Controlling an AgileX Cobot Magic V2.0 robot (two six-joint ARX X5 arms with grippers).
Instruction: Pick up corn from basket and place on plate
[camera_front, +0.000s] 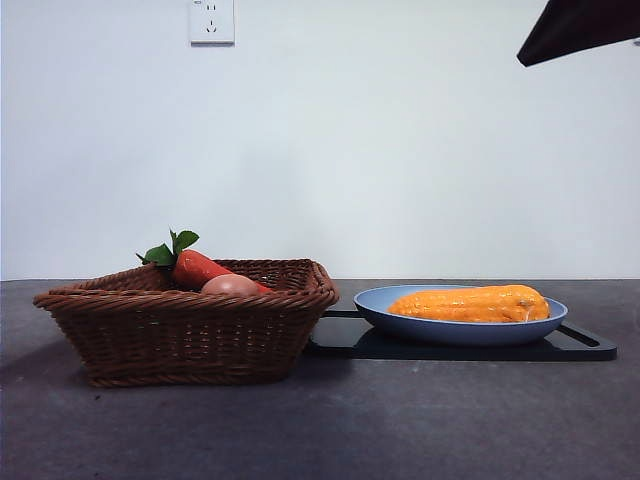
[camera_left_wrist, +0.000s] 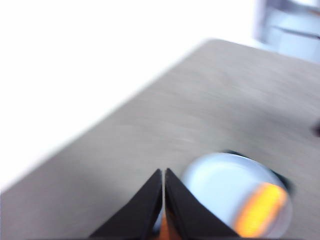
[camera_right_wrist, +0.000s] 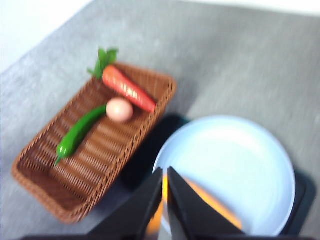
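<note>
Front view. The corn (camera_front: 470, 303) lies lengthwise in the blue plate (camera_front: 390, 318), its ends inside the rim, so the transfer appears complete. The plate sits on a flat black tray (camera_front: 590, 349), which sits on the dark surface (camera_front: 320, 430). The wicker basket (camera_front: 185, 335) stands just beside the tray and holds a carrot (camera_front: 197, 268) with green leaves and a pinkish rounded item (camera_front: 230, 285). One dark arm tip (camera_front: 575, 28) shows at a top corner, high above the plate; it belongs to the right arm.

Left wrist view. The left hand (camera_left_wrist: 163, 175) has its two black jaws pressed together with only a hairline seam between them, and nothing is gripped. The plate (camera_left_wrist: 215, 185) lies below and beyond the fingertips with the corn (camera_left_wrist: 260, 210) across it; the picture is blurred.

Right wrist view. The right hand (camera_right_wrist: 165, 175) is likewise closed on nothing. It hangs well above the plate (camera_right_wrist: 235, 160), with the corn (camera_right_wrist: 212, 202) partly hidden behind its jaws. The basket (camera_right_wrist: 75, 180) lies off to one side of the hand and contains the carrot (camera_right_wrist: 129, 89), the rounded item (camera_right_wrist: 119, 110) and a green pepper (camera_right_wrist: 77, 132). Both hands stand clear of the objects, which is consistent with a finished placement.
</note>
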